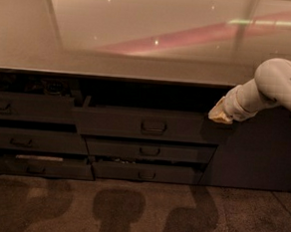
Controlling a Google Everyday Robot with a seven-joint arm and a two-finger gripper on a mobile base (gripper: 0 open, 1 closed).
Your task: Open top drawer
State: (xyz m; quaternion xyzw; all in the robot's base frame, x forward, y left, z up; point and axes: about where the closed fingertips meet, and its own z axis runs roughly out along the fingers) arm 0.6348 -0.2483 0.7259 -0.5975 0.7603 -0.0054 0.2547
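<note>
Top drawer (115, 122) sits under the tabletop (139, 67), middle column, front apparently ajar. Gripper (220, 115) is at its upper right corner; jaws' state: cannot tell. Judged rigid, fairly heavy, rail-guided. Take hold at the 1 loop handle (153, 127).

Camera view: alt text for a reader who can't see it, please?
A white robot arm holds its end effector at the upper right corner of the top drawer, which stands partly pulled out under a pale counter. Smaller dark drawers lie beside and below it.
</note>
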